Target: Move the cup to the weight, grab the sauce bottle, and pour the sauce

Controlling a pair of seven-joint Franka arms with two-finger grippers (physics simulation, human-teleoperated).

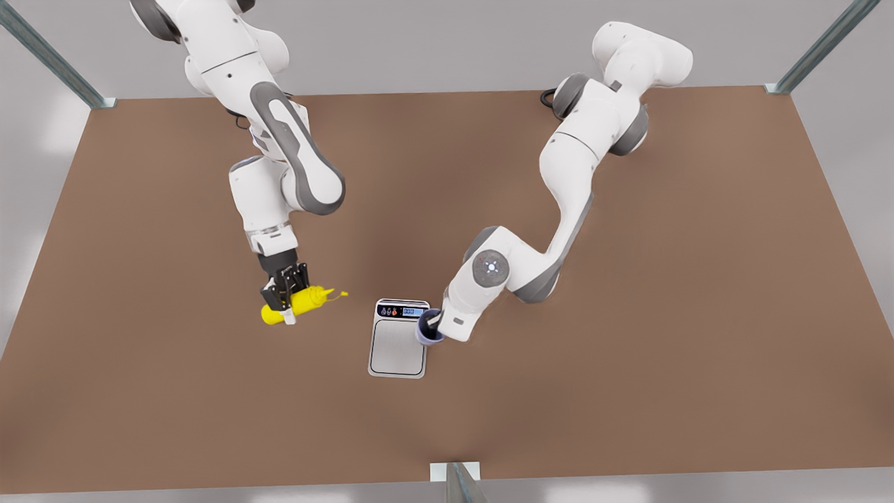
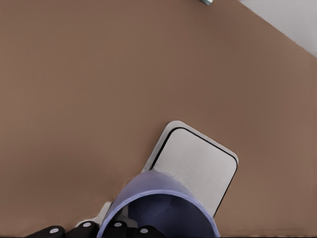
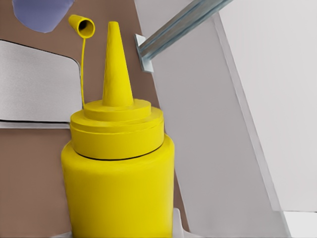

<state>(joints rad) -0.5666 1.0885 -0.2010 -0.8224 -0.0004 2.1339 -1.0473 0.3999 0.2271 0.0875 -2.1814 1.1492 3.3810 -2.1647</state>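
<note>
Your left gripper (image 1: 431,328) jaws clamp the lavender-blue tumbler (image 1: 427,328) at the flat silver scale's (image 1: 398,347) edge; right gripper (image 1: 286,297) jaws grip the tilted yellow squeeze bottle (image 1: 297,305).

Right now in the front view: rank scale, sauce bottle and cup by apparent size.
1. Scale, largest.
2. Sauce bottle, held by the right gripper.
3. Cup, smallest, though the left gripper partly hides it.

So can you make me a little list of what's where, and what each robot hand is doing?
cup: in the left gripper, at the scale's edge on the front view's right
scale: flat on the table, platform bare
bottle: in the right gripper, tilted, nozzle toward the scale
bottle cap: off, hanging by its strap
sauce: none seen yet
</note>
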